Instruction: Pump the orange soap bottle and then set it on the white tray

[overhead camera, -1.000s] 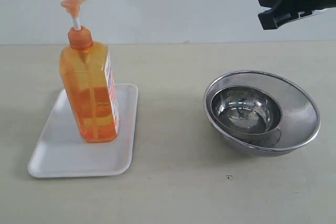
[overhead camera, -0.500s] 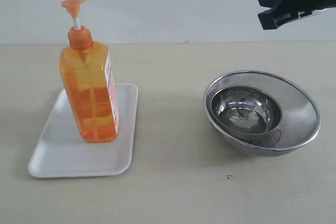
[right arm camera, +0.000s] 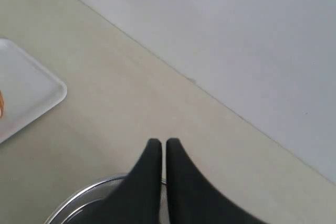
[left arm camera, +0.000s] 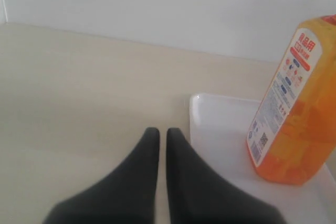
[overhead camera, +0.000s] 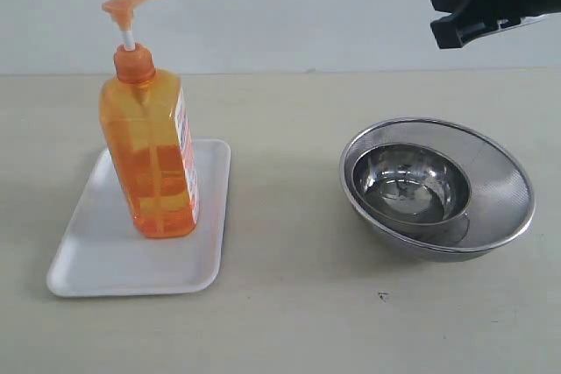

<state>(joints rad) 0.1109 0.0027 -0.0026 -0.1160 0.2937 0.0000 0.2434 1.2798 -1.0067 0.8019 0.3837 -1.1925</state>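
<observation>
- Bottle [overhead camera: 151, 159]: orange, standing upright on the tray [overhead camera: 105, 262], about midway along it, at the left of the table [overhead camera: 289, 304]. Its pump head [overhead camera: 131, 4] sits raised on a white stem.
- Left gripper [left arm camera: 158, 132]: fingers pressed together, holding nothing, above the table just beside the tray's edge, clear of the bottle.
- Right gripper [right arm camera: 160, 141]: fingers pressed together, holding nothing, raised above the far rim of the bowls.
- Bowls [overhead camera: 501, 183]: two steel ones, nested, well to the right of the tray.
</observation>
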